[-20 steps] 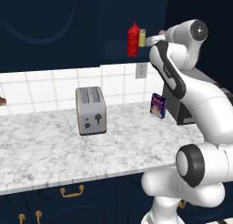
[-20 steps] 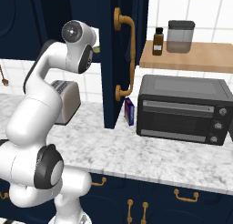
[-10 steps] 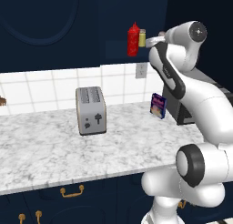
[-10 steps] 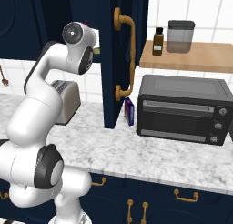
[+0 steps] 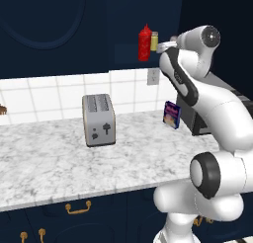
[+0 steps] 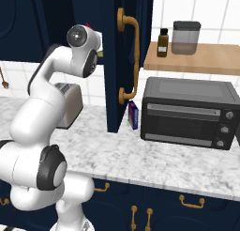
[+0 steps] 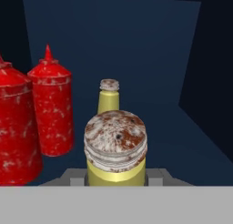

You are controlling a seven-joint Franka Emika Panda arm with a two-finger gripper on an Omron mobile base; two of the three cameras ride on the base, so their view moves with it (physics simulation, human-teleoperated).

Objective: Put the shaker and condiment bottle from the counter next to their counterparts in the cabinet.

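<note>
While raised inside the cabinet [image 7: 136, 45], jaws clamp the shaker [image 7: 116, 148] | shaker sits between them, near its pale twin [image 7: 109, 100] behind | two red bottles [image 7: 50, 109] stand left.

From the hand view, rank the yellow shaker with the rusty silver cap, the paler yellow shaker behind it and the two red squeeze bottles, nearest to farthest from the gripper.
1. Yellow shaker with the rusty silver cap: held between the gripper fingers, centre foreground.
2. Red squeeze bottle at the frame's left edge: close, beside the gripper.
3. Second red squeeze bottle: a little deeper, left of centre.
4. Paler yellow shaker: farthest back, directly behind the held one.
</note>
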